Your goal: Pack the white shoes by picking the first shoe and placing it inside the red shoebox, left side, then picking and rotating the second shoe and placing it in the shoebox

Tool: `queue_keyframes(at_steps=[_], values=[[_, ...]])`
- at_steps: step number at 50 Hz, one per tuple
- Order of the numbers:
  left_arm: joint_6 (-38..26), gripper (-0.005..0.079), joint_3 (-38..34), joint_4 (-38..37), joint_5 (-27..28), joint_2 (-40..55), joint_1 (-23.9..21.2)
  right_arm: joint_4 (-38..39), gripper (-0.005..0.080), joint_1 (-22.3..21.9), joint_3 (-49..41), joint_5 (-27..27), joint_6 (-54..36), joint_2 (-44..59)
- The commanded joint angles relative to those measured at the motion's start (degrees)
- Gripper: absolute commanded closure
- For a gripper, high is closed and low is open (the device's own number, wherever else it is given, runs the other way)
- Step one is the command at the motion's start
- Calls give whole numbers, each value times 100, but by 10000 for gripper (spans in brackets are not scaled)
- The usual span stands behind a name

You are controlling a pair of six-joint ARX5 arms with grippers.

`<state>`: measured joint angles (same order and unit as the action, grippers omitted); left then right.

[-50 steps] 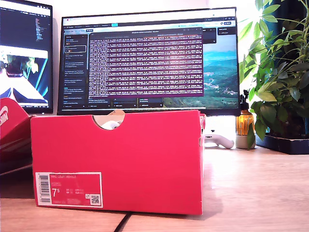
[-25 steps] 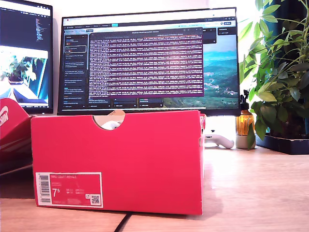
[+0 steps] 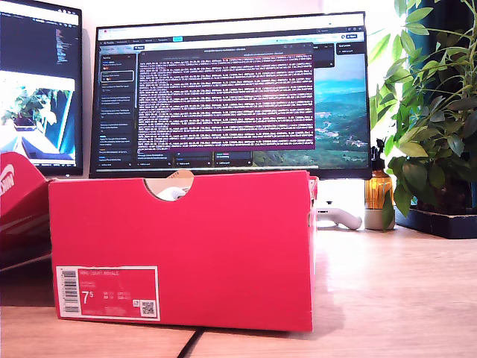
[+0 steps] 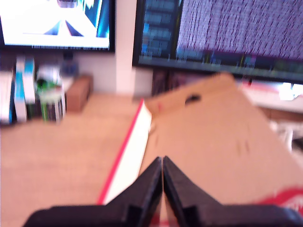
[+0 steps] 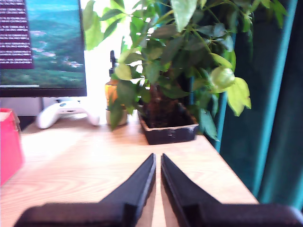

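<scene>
The red shoebox (image 3: 182,250) — barcode label (image 3: 106,292) reading 7.5; my first hand (image 4: 162,163) and second hand (image 5: 157,160) closed, empty.

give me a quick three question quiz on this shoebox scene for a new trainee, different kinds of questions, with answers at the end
1. True or false: my first claw grips a shoe.
2. Through the notch in the red shoebox, what shows? A) something white B) a green bottle C) nothing
3. Fill in: beyond my second claw stands a potted ____.

Key:
1. False. Its jaws are closed on nothing, above a cardboard flap.
2. A. Whether that white thing is a shoe cannot be told.
3. Plant.
</scene>
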<state>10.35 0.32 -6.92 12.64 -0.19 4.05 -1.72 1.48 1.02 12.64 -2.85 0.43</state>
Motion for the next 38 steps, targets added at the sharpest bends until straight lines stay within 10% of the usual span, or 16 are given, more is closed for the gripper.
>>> queue_keyframes(at_steps=[1,38], values=[[85,753,-170,-157,-109,-50,-44,-55,754,-42,-74,52,7,-37],[317,754,-57,-778,-411,-48,-44,-807,753,-48,-55,424,282,-33]])
